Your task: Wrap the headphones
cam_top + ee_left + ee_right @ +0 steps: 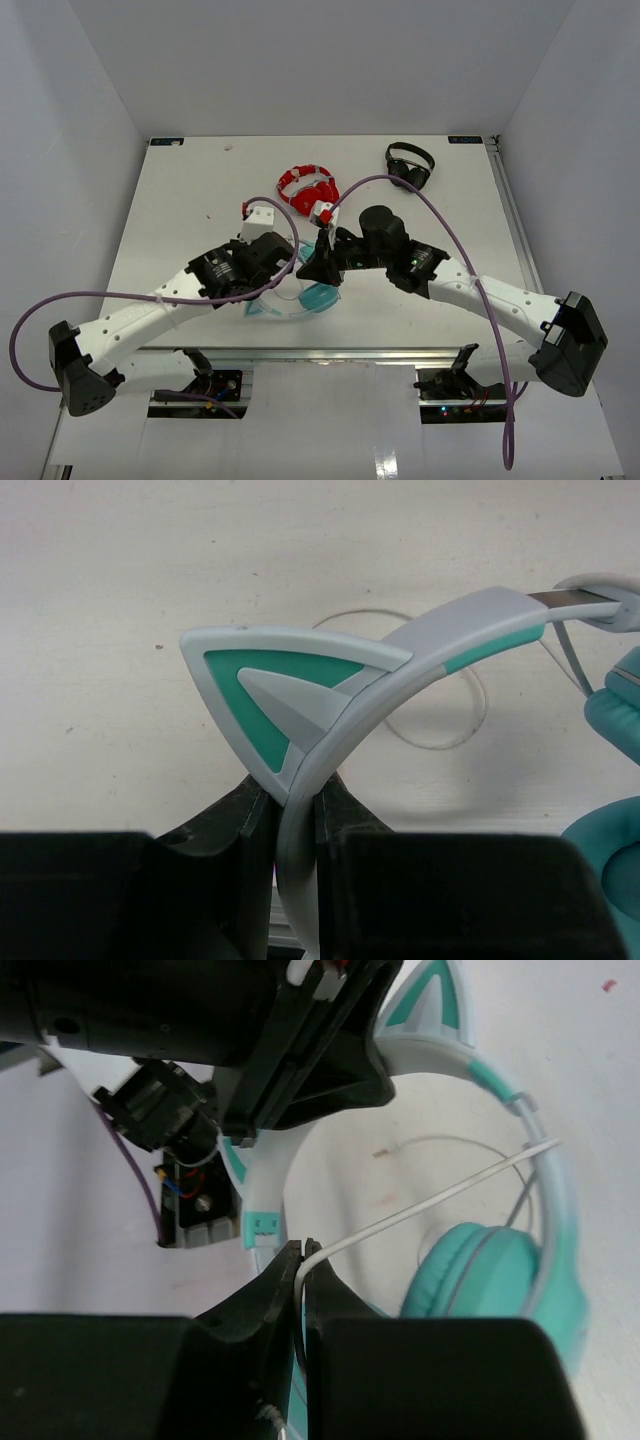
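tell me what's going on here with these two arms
Both arms are working on the teal headphones near the front middle of the table. The left gripper is shut on the headband, just below a cat-ear point. The right gripper pinches the thin white cable, which stretches across the band. Part of the cable lies in a loose loop on the table. The red headphones and black headphones sit farther back, untouched.

top: overhead from behind, looking down, far | wrists: close, looking out past own jaws | shared: headphones [320, 297]
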{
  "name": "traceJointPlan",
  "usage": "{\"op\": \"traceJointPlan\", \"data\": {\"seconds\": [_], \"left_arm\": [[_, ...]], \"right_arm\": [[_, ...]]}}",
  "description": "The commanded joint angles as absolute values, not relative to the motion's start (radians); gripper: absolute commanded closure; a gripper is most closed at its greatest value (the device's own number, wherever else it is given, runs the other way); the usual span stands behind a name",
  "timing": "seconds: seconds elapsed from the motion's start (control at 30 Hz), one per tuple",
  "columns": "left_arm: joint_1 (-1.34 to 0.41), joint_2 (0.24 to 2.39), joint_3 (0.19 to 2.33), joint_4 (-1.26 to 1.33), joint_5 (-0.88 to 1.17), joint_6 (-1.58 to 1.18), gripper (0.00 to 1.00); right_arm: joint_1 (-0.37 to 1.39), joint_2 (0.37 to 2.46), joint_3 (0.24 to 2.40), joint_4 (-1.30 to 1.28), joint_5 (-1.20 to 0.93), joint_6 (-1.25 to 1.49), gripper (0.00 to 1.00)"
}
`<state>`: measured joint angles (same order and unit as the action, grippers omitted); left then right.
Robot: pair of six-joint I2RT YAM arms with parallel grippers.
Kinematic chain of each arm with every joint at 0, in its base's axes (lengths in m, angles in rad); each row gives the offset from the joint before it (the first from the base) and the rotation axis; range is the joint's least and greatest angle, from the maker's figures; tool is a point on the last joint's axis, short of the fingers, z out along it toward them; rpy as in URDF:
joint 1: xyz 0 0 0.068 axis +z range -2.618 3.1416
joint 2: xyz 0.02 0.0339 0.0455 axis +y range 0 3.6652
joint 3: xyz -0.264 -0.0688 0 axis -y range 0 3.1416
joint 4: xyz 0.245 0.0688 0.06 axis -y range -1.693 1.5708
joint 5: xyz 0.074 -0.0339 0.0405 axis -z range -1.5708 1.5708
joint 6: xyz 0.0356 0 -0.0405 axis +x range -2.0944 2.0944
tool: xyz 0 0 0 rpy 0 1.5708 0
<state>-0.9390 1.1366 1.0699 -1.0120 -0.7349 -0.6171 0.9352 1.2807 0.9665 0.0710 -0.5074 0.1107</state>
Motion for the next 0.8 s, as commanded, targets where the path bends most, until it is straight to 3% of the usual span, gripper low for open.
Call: {"op": "traceJointPlan", "data": {"seconds": [0.0,0.3,0.53,0.77], "left_arm": [[-0.925,1.072,1.125,-1.055,-0.906,-0.804,1.0],[-0.925,0.99,1.118,-1.01,-0.908,-0.834,1.0],[-0.925,0.968,1.147,-1.032,-0.925,-0.9,1.0],[-0.925,0.96,1.183,-1.065,-0.939,-0.924,1.0]], "right_arm": [[0.949,1.25,0.946,0.274,-0.706,0.176,0.88],[0.948,1.243,0.922,0.338,-0.753,0.205,0.81],[0.951,1.266,0.9,0.413,-0.776,0.247,0.92],[0.957,1.294,0.876,0.523,-0.815,0.291,0.92]]}}
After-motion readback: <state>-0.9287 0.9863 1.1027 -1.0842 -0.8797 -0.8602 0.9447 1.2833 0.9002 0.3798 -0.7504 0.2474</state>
